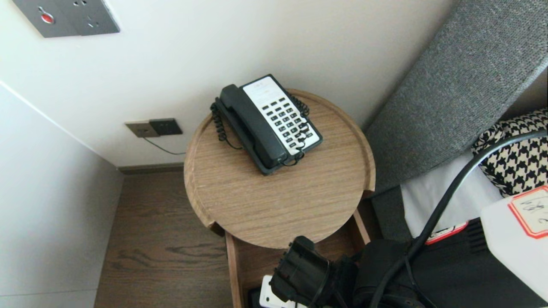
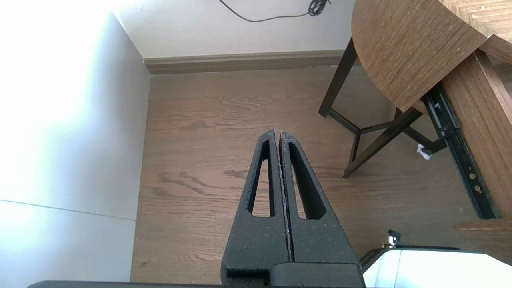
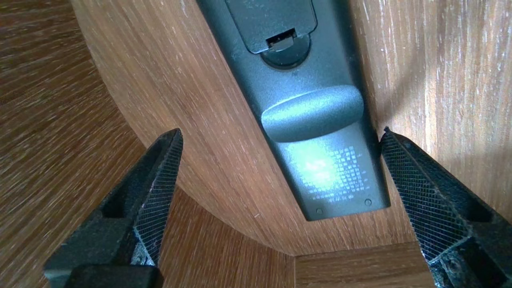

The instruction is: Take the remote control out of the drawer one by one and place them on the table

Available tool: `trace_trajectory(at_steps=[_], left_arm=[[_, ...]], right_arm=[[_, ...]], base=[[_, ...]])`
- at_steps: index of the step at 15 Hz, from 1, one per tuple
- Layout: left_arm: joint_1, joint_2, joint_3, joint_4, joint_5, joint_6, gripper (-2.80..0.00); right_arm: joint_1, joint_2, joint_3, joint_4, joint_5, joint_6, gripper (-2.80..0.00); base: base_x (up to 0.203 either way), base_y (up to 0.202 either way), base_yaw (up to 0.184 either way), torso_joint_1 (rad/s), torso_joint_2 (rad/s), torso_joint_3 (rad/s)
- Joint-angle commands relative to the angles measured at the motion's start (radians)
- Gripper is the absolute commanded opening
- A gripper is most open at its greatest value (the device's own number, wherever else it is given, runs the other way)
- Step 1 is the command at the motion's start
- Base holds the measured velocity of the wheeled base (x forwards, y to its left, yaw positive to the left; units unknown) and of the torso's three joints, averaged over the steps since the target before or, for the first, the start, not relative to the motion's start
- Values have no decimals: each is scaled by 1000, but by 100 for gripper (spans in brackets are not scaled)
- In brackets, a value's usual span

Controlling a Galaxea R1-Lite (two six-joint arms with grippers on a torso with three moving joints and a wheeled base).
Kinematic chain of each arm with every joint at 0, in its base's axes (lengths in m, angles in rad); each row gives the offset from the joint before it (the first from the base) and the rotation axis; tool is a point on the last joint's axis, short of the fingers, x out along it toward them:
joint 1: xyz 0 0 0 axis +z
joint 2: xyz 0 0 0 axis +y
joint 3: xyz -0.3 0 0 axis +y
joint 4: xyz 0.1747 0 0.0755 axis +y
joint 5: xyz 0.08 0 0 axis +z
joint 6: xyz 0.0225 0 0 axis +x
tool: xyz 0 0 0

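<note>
The right hand (image 3: pixel 281 133) is down in the open drawer (image 1: pixel 231 269) under the round surface (image 1: pixel 274 201). That's at the bottom centre of the head view. Its fingers (image 3: pixel 160 180) are spread wide with nothing in them.

Right between them is a dark grey remote (image 3: pixel 304 112), lying flat on the drawer's wooden bottom with its back up. You can see the battery cover and some small print on it. One fingertip is just beside the remote's edge and the other is a fair bit further off. Neither one looks like it's actually touching, so it's hovering around it rather than gripping.

There's also something white (image 1: pixel 267 295) poking out next to the hand at the bottom edge of the head view, and I can't tell what it is.

The left hand (image 2: pixel 279 134) isn't doing much. Its fingers are pressed tight together, holding nothing, over the wood floor (image 2: pixel 192 160) beside the dark legs (image 2: pixel 352 132) of the surface.

On top of the surface, towards the upper middle of the head frame, sits a black desk phone (image 1: pixel 269 122) with a white keypad. The handset is on its cradle and the curly cord is bunched around it. On the wall to the left of it there's a socket plate (image 1: pixel 154 127). Over on the right side of the frame are a grey headboard (image 1: pixel 454 85) and a houndstooth pillow (image 1: pixel 518 149).
</note>
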Motion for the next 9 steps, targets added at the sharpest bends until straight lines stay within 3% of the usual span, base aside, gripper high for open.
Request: trace_trajectory(at_steps=[1,3,4,9], left_arm=[[1,-2,0,0,0,0,-280],[1,-2,0,0,0,0,-280],[1,-2,0,0,0,0,-280],[1,-2,0,0,0,0,-280]], right_arm=[[0,7,1,0,-2,-3,0],[0,11,-1,0,0,-3,0],[0,13,-1,0,0,-3,-280],[-10,12,1,0,0,-3,-280]], base=[[0,0,0,0,0,0],[0,0,0,0,0,0],[0,0,0,0,0,0],[0,0,0,0,0,0]])
